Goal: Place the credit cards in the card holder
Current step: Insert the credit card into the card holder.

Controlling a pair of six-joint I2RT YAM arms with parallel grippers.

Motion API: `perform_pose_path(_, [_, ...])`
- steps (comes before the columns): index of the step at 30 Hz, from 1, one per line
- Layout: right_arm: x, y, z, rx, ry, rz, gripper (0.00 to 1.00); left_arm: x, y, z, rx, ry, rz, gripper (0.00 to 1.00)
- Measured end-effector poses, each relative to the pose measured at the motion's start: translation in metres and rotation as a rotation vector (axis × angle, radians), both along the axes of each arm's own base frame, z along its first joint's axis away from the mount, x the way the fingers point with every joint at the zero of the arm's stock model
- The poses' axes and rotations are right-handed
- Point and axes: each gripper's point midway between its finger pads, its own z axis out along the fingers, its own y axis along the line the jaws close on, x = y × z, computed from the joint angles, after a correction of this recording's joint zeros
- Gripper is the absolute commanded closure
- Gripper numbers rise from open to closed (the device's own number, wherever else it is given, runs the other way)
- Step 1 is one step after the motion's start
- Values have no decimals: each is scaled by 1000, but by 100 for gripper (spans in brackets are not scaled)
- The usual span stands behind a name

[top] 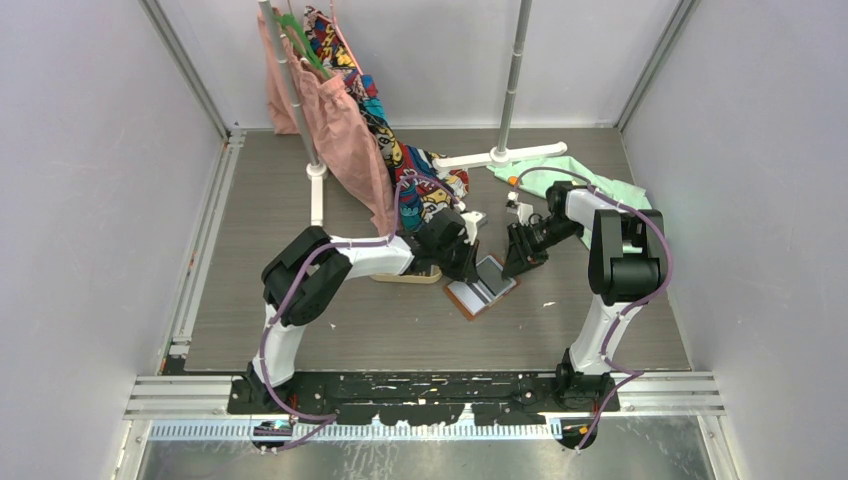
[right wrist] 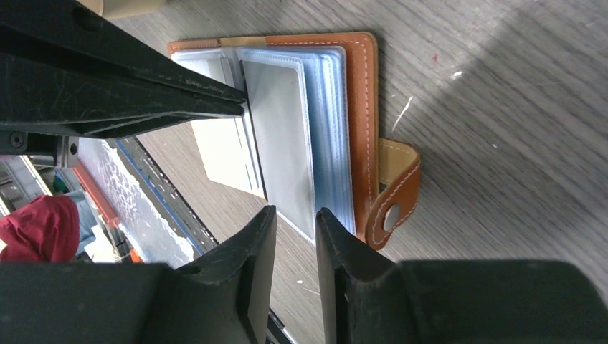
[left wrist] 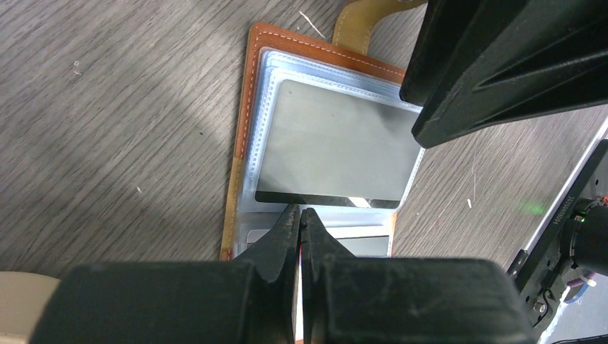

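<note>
Card holder (top: 481,289) open flat, long axis diag, snap tab (right wrist: 393,202) away from L gripper (left wrist: 300,215). L pressed together at grey card's (left wrist: 337,147) edge; R gripper (right wrist: 295,240) part-spread.

Top view: fixed high behind the near edge, looking down on the whole table (top: 250,200). Both wrist views: very close, angled down from opposite sides. All three share the open card holder (top: 483,287).
</note>
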Motion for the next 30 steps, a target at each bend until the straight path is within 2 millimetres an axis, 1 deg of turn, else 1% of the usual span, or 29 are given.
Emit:
perform_pose_path(9, [-2,9,11,64,18,-1,68,0,1,-1,-7,7,3,96])
perform_pose_path(12, [-1,11,11,78,30,-8,69,-1,1,-2,-16,14,5,96])
perform_pose_path(15, [-2,11,7,77,59,-22,73,-2,0,-2,-25,19,6,95])
perform_pose_path(18, [-2,12,5,74,74,-33,84,-2,-1,-2,-31,19,6,94])
perform_pose_path(21, [-1,12,5,71,80,-45,98,-2,-1,-1,-35,19,6,88])
perform_pose_path(23, [-1,12,5,69,88,-52,99,-2,-2,-1,-40,19,6,82])
perform_pose_path(26, [1,10,4,50,89,-63,99,-3,-2,1,-53,19,4,69])
perform_pose_path(30, [6,2,7,-21,32,-66,99,-4,-2,11,-74,10,8,60])
